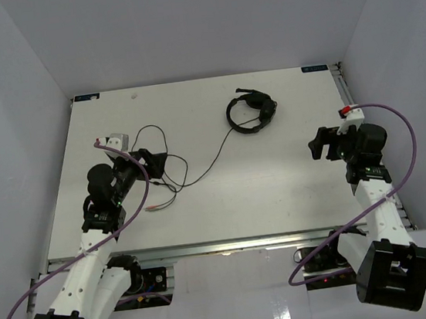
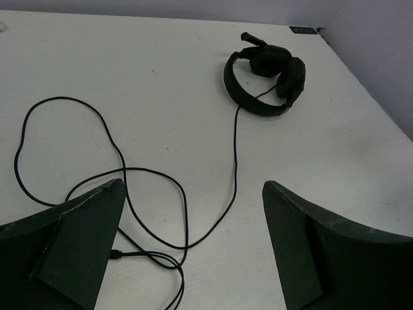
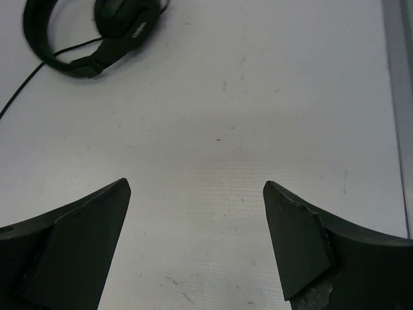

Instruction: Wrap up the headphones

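My left fingers (image 2: 77, 239): spread, empty, poised over slack cable (image 2: 235, 155) loops, ready for gathering. My right fingers (image 3: 71, 245): spread, empty, aimed toward headphones (image 1: 252, 113), far centre of tabletop (image 1: 279, 190). Wrapping not begun; cable unwound.

Left arm (image 1: 82, 261), right arm (image 1: 378, 209): white links, black joints, purple cables (image 1: 411, 143); dark wedge claw fingers (image 2: 77, 245).
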### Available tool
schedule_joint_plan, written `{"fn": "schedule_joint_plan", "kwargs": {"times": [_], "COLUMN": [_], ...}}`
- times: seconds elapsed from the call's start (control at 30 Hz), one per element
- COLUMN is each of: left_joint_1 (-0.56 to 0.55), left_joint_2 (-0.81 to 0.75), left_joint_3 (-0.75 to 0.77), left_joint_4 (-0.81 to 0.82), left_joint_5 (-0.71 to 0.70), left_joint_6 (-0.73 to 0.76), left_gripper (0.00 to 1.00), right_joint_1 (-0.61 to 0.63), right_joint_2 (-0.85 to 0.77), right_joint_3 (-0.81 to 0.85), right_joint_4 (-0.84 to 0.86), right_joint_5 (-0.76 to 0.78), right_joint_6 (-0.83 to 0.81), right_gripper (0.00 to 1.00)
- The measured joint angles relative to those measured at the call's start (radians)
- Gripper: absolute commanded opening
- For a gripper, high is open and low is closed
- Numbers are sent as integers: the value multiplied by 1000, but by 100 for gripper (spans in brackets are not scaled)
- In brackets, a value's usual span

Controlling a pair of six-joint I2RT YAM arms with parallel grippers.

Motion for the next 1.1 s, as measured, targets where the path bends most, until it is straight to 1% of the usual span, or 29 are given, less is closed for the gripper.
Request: {"fn": "schedule_joint_plan", "kwargs": {"times": [0.07,0.13,0.23,0.3,0.37,0.4,0.43,0.53,0.63,0.73,0.83,0.9,1.1], "left_joint_1": [0,0,0,0,0,0,0,0,0,0,0,0,0], "left_joint_2": [0,0,0,0,0,1,1,4,6,7,9,12,28], "left_joint_3": [0,0,0,0,0,0,0,0,0,0,0,0,0], "left_joint_4": [0,0,0,1,0,0,0,0,0,-1,-1,-2,-9], "left_joint_5": [2,4,7,8,8,8,8,7,3,0,-2,-3,-8], "left_joint_6": [0,0,0,1,5,6,7,11,16,22,28,31,41], "left_gripper": [98,98,98,98,98,98,98,98,98,98,98,98,98], "right_joint_1": [12,60,221,323,401,430,456,491,501,520,561,592,654], "right_joint_2": [11,53,191,257,316,354,396,577,752,872,946,978,1001], "right_joint_3": [12,56,204,276,327,356,389,553,733,854,910,925,928], "right_joint_4": [-40,-117,-244,-273,-281,-288,-298,-321,-323,-328,-343,-362,-397], "right_joint_5": [-120,-182,-194,-194,-166,-151,-135,-70,2,84,155,204,375], "right_joint_6": [-113,-224,-338,-359,-344,-325,-302,-176,2,179,320,392,539], "right_gripper": [90,90,90,90,91,91,94,99,100,100,100,96,93]}}
